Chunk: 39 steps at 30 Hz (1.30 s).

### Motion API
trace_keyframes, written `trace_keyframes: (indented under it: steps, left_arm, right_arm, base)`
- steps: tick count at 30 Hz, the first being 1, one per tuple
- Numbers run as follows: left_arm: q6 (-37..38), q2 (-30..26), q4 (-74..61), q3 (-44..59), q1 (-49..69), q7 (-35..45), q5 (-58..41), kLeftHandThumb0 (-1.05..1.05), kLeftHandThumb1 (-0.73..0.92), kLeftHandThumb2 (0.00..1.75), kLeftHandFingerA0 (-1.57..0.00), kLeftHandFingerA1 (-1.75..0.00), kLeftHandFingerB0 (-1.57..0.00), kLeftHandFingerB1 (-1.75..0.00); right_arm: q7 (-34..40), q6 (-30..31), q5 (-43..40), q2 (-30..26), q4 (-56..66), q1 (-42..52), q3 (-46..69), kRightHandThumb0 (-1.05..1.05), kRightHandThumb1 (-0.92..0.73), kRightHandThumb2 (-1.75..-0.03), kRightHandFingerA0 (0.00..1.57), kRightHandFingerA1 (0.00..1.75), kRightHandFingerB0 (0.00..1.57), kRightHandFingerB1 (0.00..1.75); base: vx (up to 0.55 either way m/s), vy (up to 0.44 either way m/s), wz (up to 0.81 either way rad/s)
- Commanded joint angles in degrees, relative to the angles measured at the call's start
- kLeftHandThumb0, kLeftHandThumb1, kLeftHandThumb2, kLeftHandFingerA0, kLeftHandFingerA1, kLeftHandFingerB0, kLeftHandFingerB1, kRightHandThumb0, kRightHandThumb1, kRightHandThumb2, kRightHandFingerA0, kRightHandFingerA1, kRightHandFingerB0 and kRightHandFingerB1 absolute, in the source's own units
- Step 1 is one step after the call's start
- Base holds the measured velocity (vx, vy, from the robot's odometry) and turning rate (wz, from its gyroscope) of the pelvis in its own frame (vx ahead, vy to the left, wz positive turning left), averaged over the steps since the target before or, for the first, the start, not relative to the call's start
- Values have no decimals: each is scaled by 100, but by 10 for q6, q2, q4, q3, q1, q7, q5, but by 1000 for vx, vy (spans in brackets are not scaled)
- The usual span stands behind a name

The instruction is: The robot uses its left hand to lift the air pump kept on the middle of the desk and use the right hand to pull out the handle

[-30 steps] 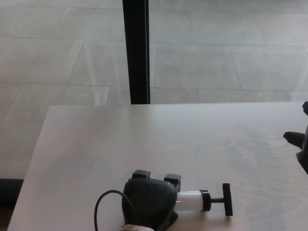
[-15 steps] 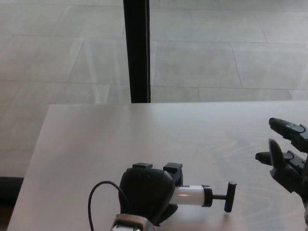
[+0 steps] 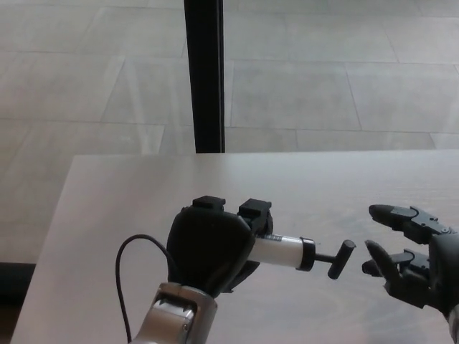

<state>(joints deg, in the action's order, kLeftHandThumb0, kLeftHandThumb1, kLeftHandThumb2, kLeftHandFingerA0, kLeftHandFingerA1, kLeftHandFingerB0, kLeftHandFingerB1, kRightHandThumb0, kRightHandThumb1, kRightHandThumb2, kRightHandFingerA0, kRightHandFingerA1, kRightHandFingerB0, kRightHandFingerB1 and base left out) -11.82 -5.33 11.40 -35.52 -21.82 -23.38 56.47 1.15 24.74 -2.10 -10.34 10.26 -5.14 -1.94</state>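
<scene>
- Air pump (image 3: 276, 252): in the head view, the only one given, it sits in the left hand (image 3: 211, 251), whose black fingers are wrapped around the pump's dark rear end, so only the white barrel sticks out toward the robot's right.
- Raised clear of the desk (image 3: 107, 208), the pump appears to have no part touching the surface, and it tilts slightly, its handle end lower than the gripped end.
- At the far tip of the barrel a thin rod leads to the black T-handle (image 3: 341, 259), which points toward the right hand (image 3: 405, 261) and lies just beside its fingertips without touching them.
- That right hand holds nothing; its thumb and two fingers are spread apart, with the gap between them facing the handle.
- A thin black cable (image 3: 125, 276) loops out beside the left wrist, away from the handle.
- Judgement: lifting looks done and the reach for the handle is the step in hand.
- To do it well, the right fingers should close around the crossbar on both sides of the rod, then pull straight along the barrel's tilted axis.
- Meanwhile the left hand should grip firmly and hold its pose, so the barrel does not slip or twist.
</scene>
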Motion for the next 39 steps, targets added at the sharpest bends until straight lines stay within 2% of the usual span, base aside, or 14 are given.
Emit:
trace_keyframes:
  steps: [1, 4, 11, 12, 15, 16, 20, 22, 26, 34, 35, 36, 37, 39]
  left_arm:
    - [26, 4, 0, 16, 2, -31, -10, -20, 55, 93, -94, -168, -88, -135]
    - [21, 3, -11, 14, 10, -14, -6, -19, 58, 89, -89, -170, -85, -135]
    - [29, 11, -8, 12, 24, -18, -13, -18, 55, 92, -89, -174, -84, -137]
    - [29, 12, -10, 10, 27, -16, -13, -12, 53, 93, -100, -167, -83, -129]
    - [20, 12, -15, 4, 32, -3, -2, -18, 57, 90, -92, -163, -83, -116]
    - [20, 13, -11, 2, 31, -8, 2, -23, 52, 94, -99, -150, -89, -110]
    - [33, 13, 2, -1, 30, -30, 3, -19, 51, 94, -97, -153, -88, -112]
    - [29, 15, 3, -4, 29, -30, 8, -18, 50, 93, -89, -166, -87, -130]
    - [5, 43, -16, 7, 40, -7, -12, -17, 56, 87, -90, -163, -82, -116]
    - [17, 74, -23, 27, 43, -18, -30, -16, 56, 89, -88, -174, -83, -141]
    - [18, 73, -23, 29, 40, -13, -30, -19, 48, 103, -115, -130, -102, -117]
    - [18, 74, -23, 30, 40, -12, -30, -19, 48, 103, -115, -130, -102, -117]
    - [8, 84, -24, 32, 31, -3, -29, -17, 59, 90, -88, -175, -79, -143]
    - [11, 88, -23, 37, 28, -5, -30, -17, 59, 89, -89, -175, -80, -143]
  right_arm:
    - [-64, 42, -8, -34, 21, 1, -13, -53, -42, -80, 52, 79, 29, 47]
    - [-71, 27, -5, -40, 25, 3, -22, -50, -40, -76, 47, 67, 34, 47]
    - [-74, 11, -7, -28, 12, -4, -17, -52, -42, -78, 47, 70, 34, 48]
    - [-74, 10, -6, -27, 12, -2, -17, -52, -43, -78, 47, 70, 35, 48]
    - [-68, -2, -4, -19, 9, -1, -15, -49, -41, -79, 53, 72, 34, 48]
    - [-65, -8, -5, -13, 8, -1, -12, -45, -53, -56, 62, 76, 43, 36]
    - [-41, -54, 7, 12, -7, 1, -1, -39, -59, -57, 75, 88, 48, 39]
    - [-32, -73, 11, 23, -15, 1, 4, -37, -62, -59, 82, 84, 50, 41]
    - [-2, -120, 27, 50, -38, 2, 11, -32, -68, -60, 91, 100, 56, 45]
    - [12, -155, 45, 64, -63, 4, 11, -29, -69, -60, 90, 100, 57, 47]
    - [12, -157, 45, 64, -66, 5, 10, -29, -69, -60, 90, 99, 58, 47]
    - [12, -159, 46, 64, -67, 5, 11, -29, -69, -60, 90, 99, 58, 47]
    - [11, -152, 48, 59, -63, 8, 13, -29, -69, -60, 87, 101, 57, 46]
    - [7, -147, 50, 56, -61, 9, 12, -32, -68, -60, 84, 102, 57, 45]
  base:
    - [0, 0, 0]
    - [0, 0, 0]
    - [0, 0, 0]
    - [0, 0, 0]
    - [0, 0, 0]
    - [0, 0, 0]
    - [0, 0, 0]
    - [0, 0, 0]
    - [0, 0, 0]
    - [0, 0, 0]
    - [0, 0, 0]
    - [0, 0, 0]
    - [0, 0, 0]
    - [0, 0, 0]
